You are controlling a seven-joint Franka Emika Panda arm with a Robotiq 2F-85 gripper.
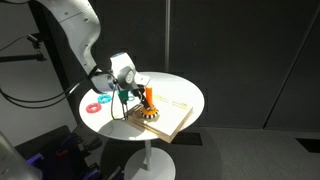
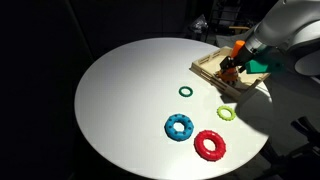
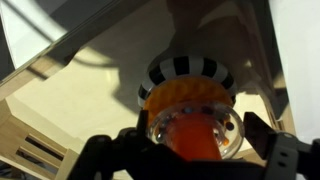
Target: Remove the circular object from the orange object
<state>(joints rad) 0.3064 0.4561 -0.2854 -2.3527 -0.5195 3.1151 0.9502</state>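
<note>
Hovering above peg (image 1: 147,96): pincer (image 3: 190,150) with ring (image 3: 185,97) between its fingers, unclear whether gripped. Ring looks seated on peg; lift remains.

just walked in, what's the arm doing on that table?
The Franka arm's end effector is down over the pale wooden board on the round white table, at the slim orange peg on its striped round base. In the wrist view a clear beaded ring sits between the fingers, apparently not yet off the peg; whether they grip it is unclear. A red ring, blue ring, small green ring and yellow-green ring lie loose.
</note>
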